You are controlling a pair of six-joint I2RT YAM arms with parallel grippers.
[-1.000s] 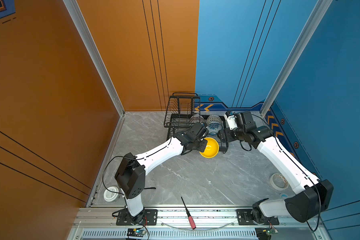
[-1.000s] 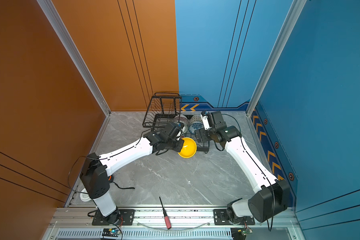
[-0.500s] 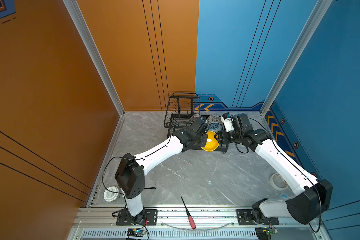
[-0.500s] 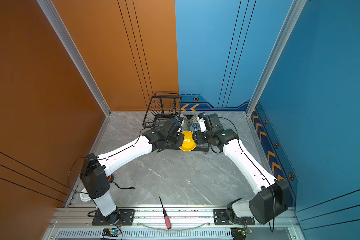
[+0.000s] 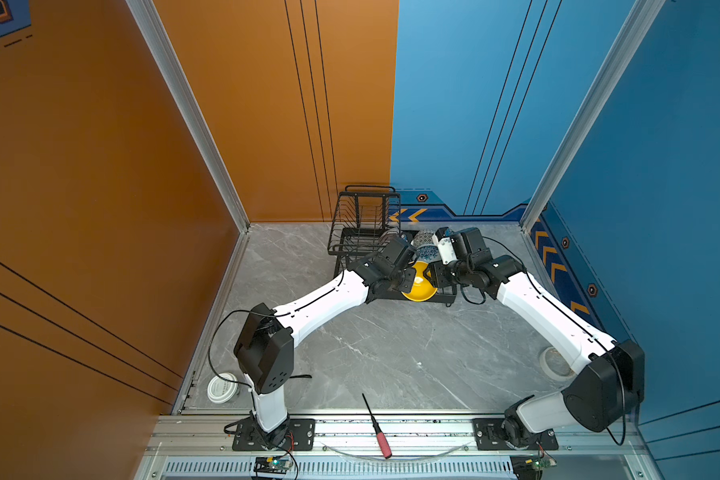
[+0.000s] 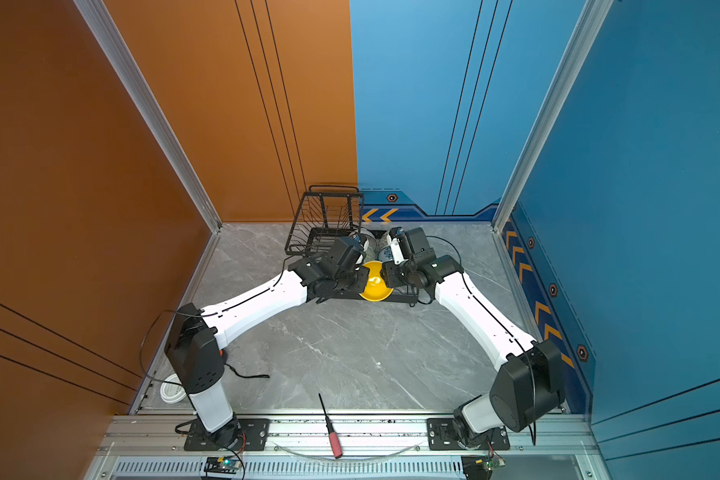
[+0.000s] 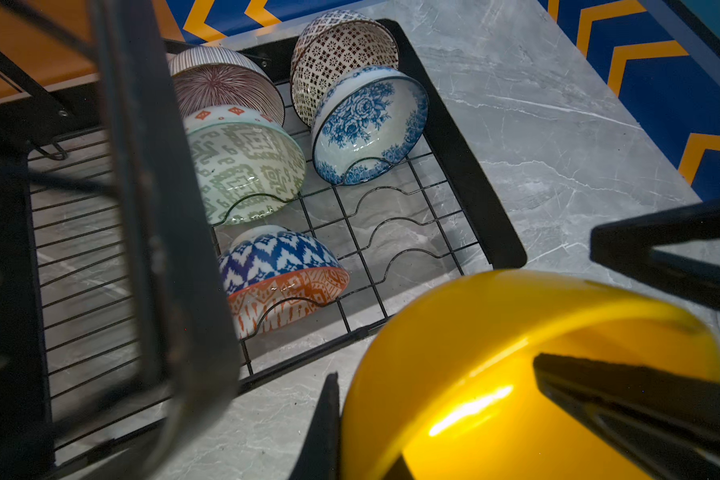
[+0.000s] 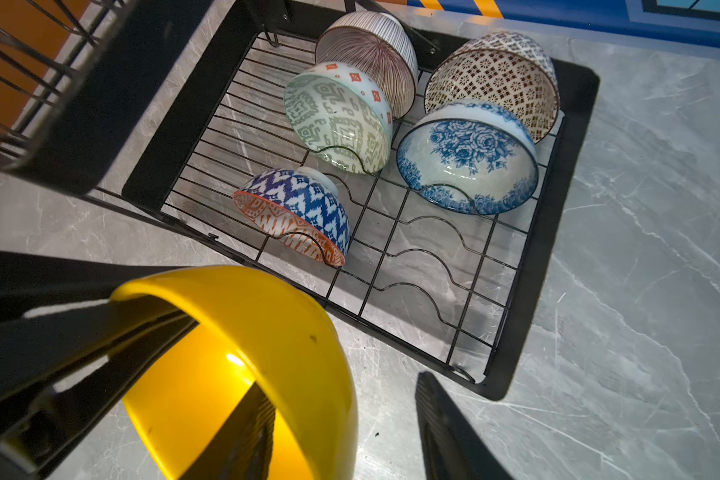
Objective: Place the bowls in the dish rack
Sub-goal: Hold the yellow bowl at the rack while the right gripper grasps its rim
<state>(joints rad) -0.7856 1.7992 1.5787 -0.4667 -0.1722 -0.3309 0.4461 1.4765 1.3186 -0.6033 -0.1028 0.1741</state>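
Yellow bowl [image 5: 422,291] | left jaws clamp rim | right jaws straddle rim loosely

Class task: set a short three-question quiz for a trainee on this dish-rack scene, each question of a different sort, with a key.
1. Count: how many bowls stand in the dish rack?
2. True or false: the yellow bowl already rests in a rack slot.
3. Which gripper is shut on the yellow bowl's rim? A) left B) right C) neither

Key: 1. Five. 2. False. 3. A: the left gripper grips it; the right gripper only straddles the rim, jaws apart.
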